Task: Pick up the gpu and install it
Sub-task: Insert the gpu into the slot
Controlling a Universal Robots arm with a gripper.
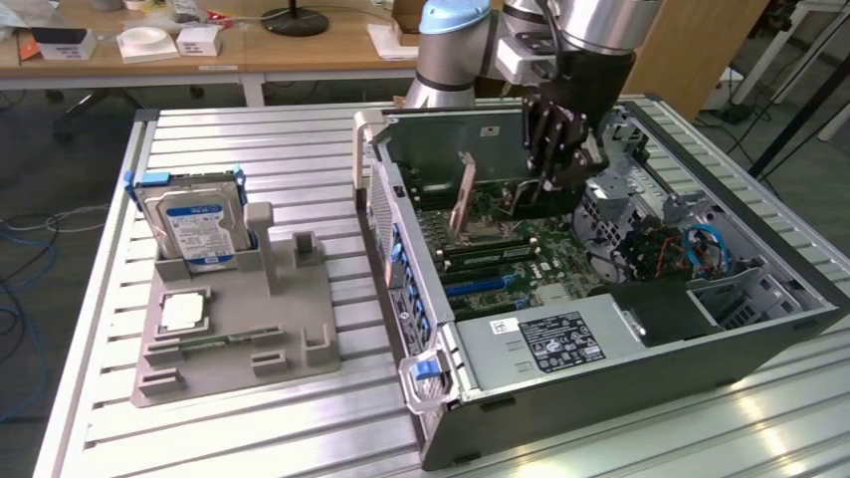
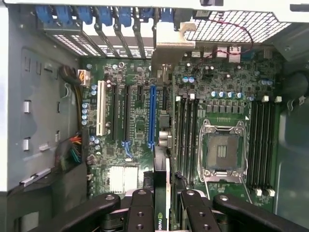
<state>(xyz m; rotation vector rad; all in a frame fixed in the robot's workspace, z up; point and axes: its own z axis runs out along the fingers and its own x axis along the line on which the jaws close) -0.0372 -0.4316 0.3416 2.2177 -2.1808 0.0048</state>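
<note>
My gripper (image 1: 555, 177) reaches down into the open computer case (image 1: 743, 339) and is shut on the gpu (image 1: 512, 199), a thin dark card held on edge above the motherboard (image 1: 525, 254). In the wrist view the gpu (image 2: 161, 145) runs edge-on from between the fingers (image 2: 140, 205) out to its silvery bracket (image 2: 166, 41) near the rear slot openings. The card hangs just beside the long blue slot (image 2: 152, 116), between it and the memory slots (image 2: 186, 135); I cannot tell whether its lower edge touches the board.
Outside the case, a grey fixture (image 1: 239, 339) holds a silver hard drive (image 1: 197, 224) upright and a processor chip (image 1: 183, 311). A power supply (image 1: 558, 339) fills the case's near end. Blue slot latches (image 2: 101, 14) line the rear wall. The empty processor socket (image 2: 221, 150) lies between two banks of memory slots.
</note>
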